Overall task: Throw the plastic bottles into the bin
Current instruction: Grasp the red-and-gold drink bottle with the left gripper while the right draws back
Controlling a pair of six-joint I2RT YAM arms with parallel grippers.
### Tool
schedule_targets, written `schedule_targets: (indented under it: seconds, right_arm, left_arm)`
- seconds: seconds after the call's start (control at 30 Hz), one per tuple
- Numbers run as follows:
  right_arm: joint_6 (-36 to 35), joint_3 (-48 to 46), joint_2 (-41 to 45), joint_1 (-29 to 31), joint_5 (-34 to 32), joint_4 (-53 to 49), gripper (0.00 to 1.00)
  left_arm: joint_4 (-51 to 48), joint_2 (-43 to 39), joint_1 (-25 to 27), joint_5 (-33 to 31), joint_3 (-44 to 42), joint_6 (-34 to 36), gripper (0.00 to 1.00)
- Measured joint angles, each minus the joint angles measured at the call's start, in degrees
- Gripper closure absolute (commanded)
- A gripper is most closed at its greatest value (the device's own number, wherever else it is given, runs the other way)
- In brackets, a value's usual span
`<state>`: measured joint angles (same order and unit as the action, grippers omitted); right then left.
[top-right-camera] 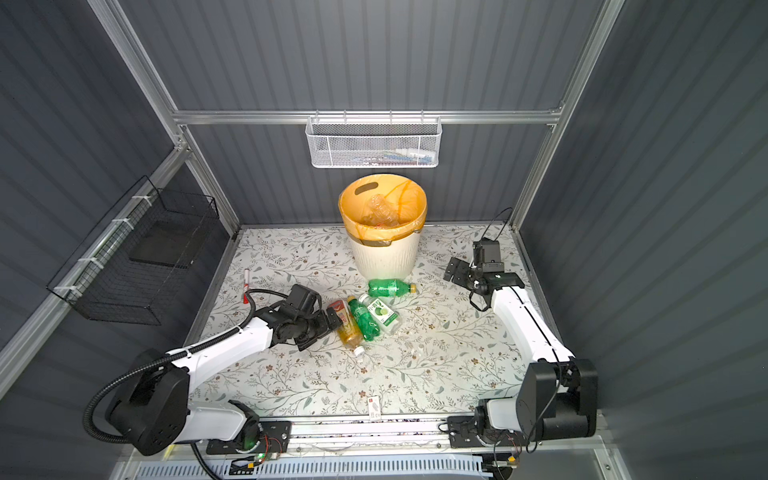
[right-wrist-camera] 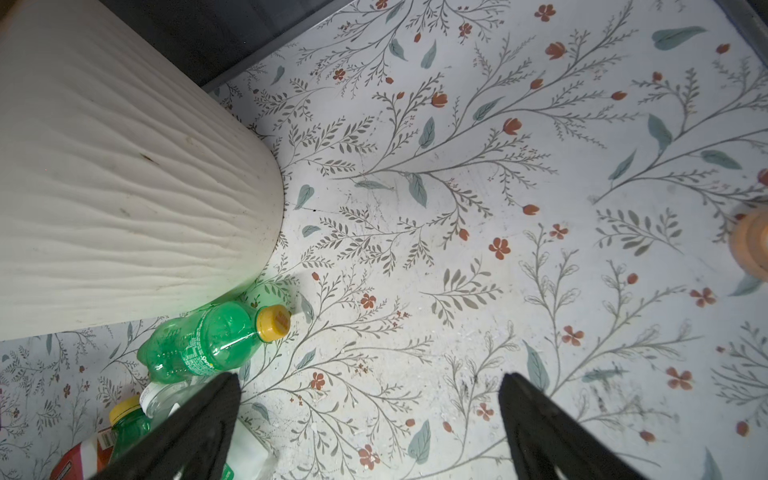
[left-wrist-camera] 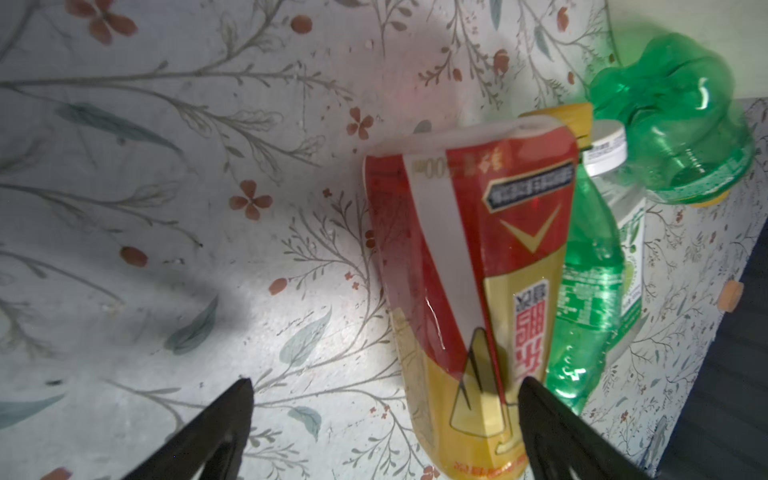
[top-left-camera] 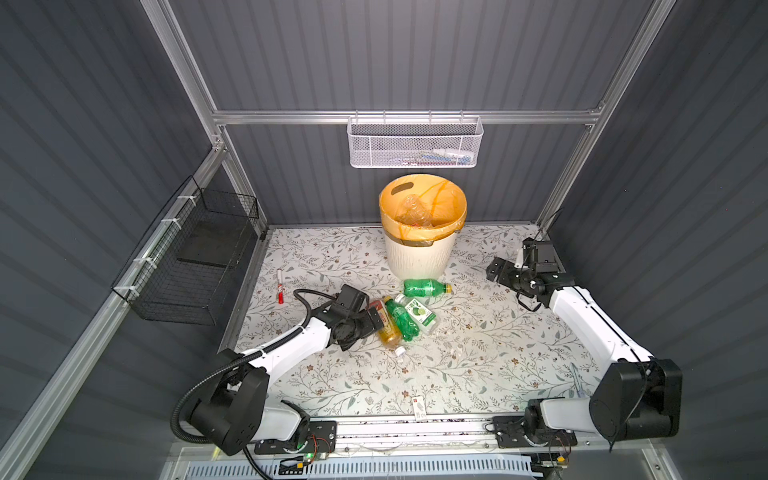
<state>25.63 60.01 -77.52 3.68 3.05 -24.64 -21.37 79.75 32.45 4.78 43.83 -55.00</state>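
Several plastic bottles lie on the floral table in both top views. An amber one with a red-gold label [top-left-camera: 385, 328] [left-wrist-camera: 478, 249], a green one [top-left-camera: 401, 320] and a clear one [top-left-camera: 420, 313] lie side by side. Another green bottle with a yellow cap [top-left-camera: 426, 287] [right-wrist-camera: 208, 345] rests against the bin [top-left-camera: 419, 253] [top-right-camera: 384, 257], which holds crushed clear bottles [top-left-camera: 413, 212]. My left gripper [top-left-camera: 376, 318] [left-wrist-camera: 386, 386] is open, low at the amber bottle, whose end lies between the jaws beside one finger. My right gripper [top-left-camera: 496, 268] [right-wrist-camera: 370, 382] hangs open and empty, right of the bin.
A red-and-white marker pen [top-left-camera: 280, 286] lies at the table's left edge and a small white card [top-left-camera: 419, 407] at the front edge. A white mesh basket [top-left-camera: 415, 143] hangs on the back rail and a black wire basket [top-left-camera: 195, 257] on the left wall.
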Motion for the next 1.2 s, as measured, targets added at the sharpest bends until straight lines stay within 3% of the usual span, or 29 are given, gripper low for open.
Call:
schedule_targets:
  seconds: [0.53, 0.9, 1.2]
  right_arm:
    - [2.60, -0.72, 0.92, -0.24, 0.46, 0.46, 0.02]
    - [3.93, -1.99, -0.44, -0.37, 1.84, 1.49, 0.03]
    - [4.22, -2.43, -0.57, -0.92, 2.03, 3.02, 0.04]
  left_arm:
    - [1.14, 7.91, 0.15, 0.63, 7.17, 0.00, 0.00]
    - [-0.37, 8.28, 0.15, 0.11, 7.67, 0.57, 0.01]
    - [1.22, 13.22, 0.15, 0.81, 8.35, 0.68, 0.01]
